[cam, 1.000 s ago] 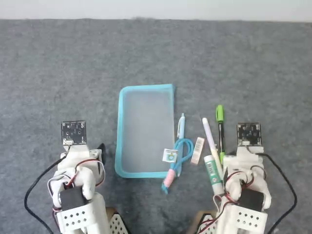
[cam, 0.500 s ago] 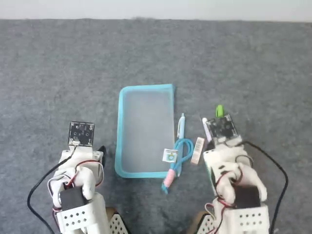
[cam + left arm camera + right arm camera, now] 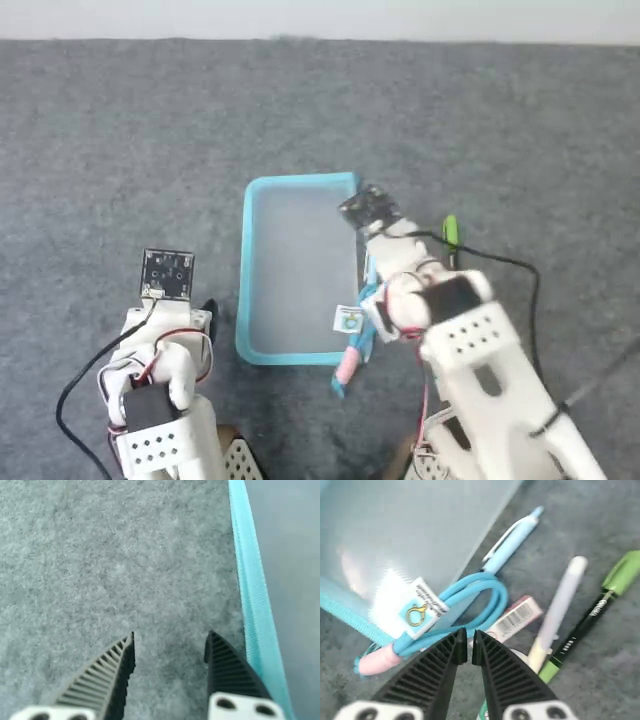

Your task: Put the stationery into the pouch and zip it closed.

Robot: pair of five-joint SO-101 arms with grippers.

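Note:
A translucent pouch [image 3: 298, 265] with teal trim lies flat mid-table. Beside its right edge lie a light blue pen [image 3: 512, 537], a pale pen [image 3: 560, 600], a green marker [image 3: 600, 610] and a small pink barcoded piece [image 3: 515, 620]. A blue loop strap [image 3: 485, 605] with a white tag [image 3: 415, 612] lies among them. My right gripper [image 3: 469, 640] hovers shut just over the strap, holding nothing. The right arm [image 3: 440, 310] covers most of the pens from above. My left gripper [image 3: 170, 645] stands open over bare mat, just off the pouch's teal edge [image 3: 252, 595].
Grey felt mat [image 3: 120, 140] covers the whole table, with wide free room behind and to both sides of the pouch. The left arm [image 3: 160, 340] stands at the front left. A cable [image 3: 500, 262] trails from the right arm.
My right arm has swung forward and leftward from the front right, now over the pens by the pouch's right edge. The left gripper turned slightly, then kept still.

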